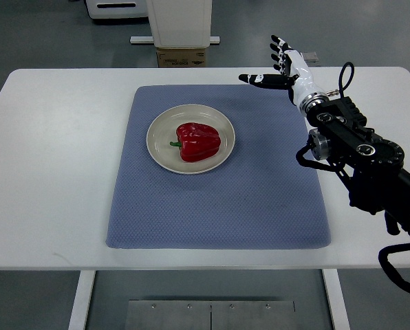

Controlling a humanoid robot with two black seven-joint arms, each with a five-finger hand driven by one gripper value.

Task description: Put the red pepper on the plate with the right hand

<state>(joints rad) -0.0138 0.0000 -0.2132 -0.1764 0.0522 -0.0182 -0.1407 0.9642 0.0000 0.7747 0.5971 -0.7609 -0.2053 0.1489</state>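
Observation:
A red pepper [198, 141] lies on its side on a cream round plate [160, 146], green stem pointing left. The plate rests on the upper left part of a blue-grey mat [219, 199]. My right hand [281, 65] hovers near the table's far edge, well to the right of the plate and past the mat's top right corner. Its fingers are spread and hold nothing. The black right arm [363, 155] comes in from the lower right. No left arm shows.
The white table [60, 158] has bare surface left of the mat. Beyond its far edge stand a white post on a base and a cardboard box [182, 55]. A metal plate [212, 315] sits below the table's near edge.

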